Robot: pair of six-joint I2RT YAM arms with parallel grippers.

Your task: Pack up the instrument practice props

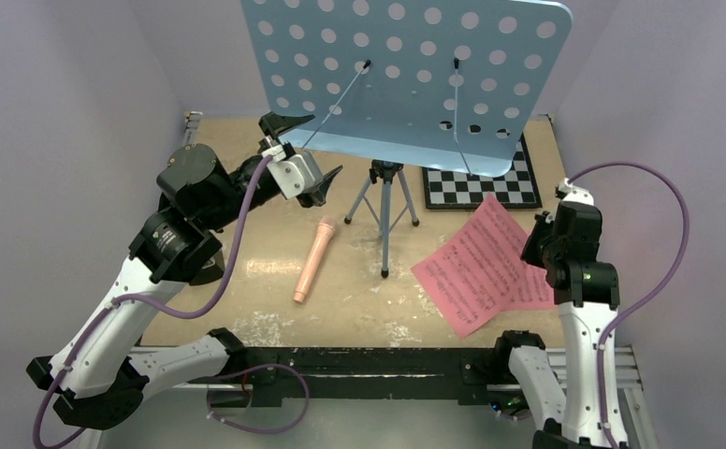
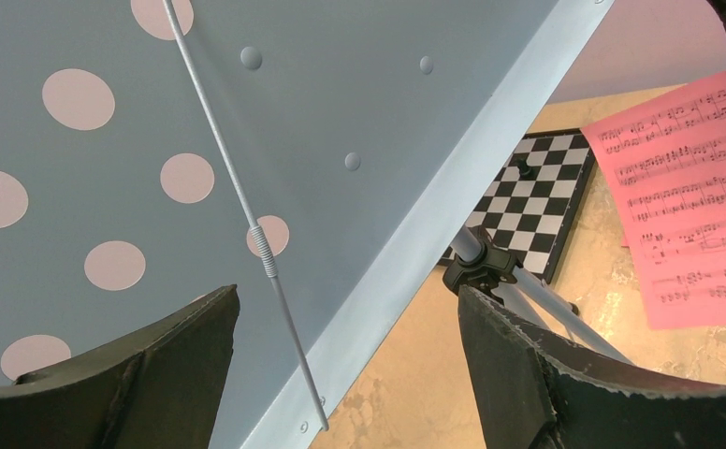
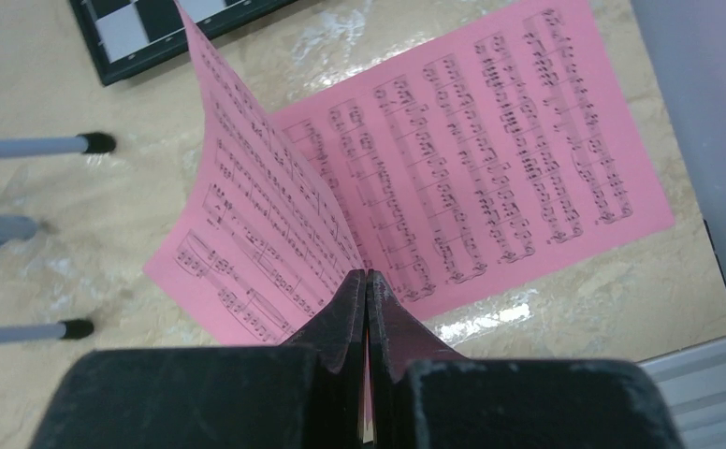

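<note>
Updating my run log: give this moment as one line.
left fingers open near music stand | right fingers shut on pink sheet | microphone lying on table

Light-blue perforated music stand (image 1: pixel 406 75), upright on tripod (image 1: pixel 384 201). Pink sheet-music pages (image 1: pixel 486 267): one flat, one raised. Peach-pink microphone (image 1: pixel 312 260), flat, left of tripod.

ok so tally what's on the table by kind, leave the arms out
music stand: 1
microphone: 1
pink sheet-music pages: 2 (one flat, one pinched in the right fingers)
chessboard: 1
total: 5
</note>
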